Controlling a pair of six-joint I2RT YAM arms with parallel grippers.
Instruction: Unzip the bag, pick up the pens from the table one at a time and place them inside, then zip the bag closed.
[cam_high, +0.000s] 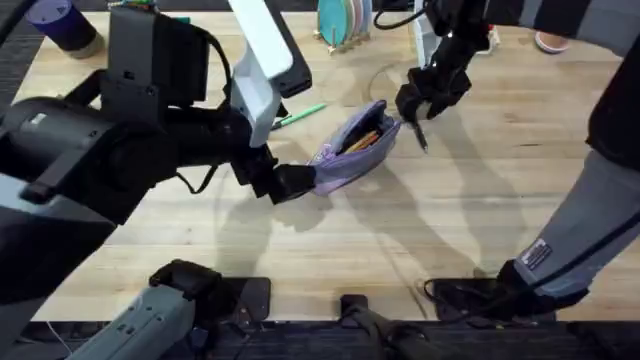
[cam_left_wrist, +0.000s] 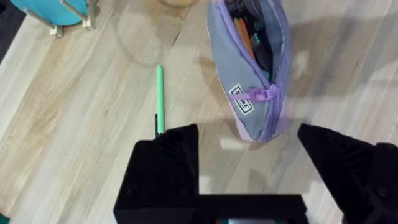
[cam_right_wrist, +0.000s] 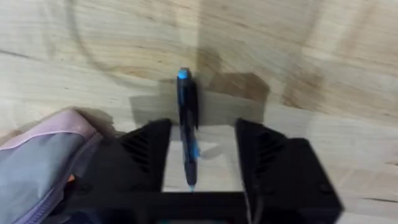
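Observation:
The lavender bag (cam_high: 352, 148) lies unzipped on the table (cam_high: 450, 230), with orange things showing inside. My left gripper (cam_high: 292, 181) is open at the bag's near end (cam_left_wrist: 258, 121), which sits just ahead of the spread fingers (cam_left_wrist: 171, 155); the zipper pull (cam_left_wrist: 266, 94) is at that end. The green pen (cam_high: 300, 115) lies flat on the wood beside the bag (cam_left_wrist: 159, 99). My right gripper (cam_high: 420, 100) hovers just past the bag's far end, closing on the black pen (cam_high: 421, 135). That pen (cam_right_wrist: 186, 118) lies between the fingers, on the table.
A purple cup (cam_high: 60, 25) stands at the back left. A wooden rack with teal and pale discs (cam_high: 340, 22) stands at the back centre, behind the green pen. Bare wood lies in front of the bag.

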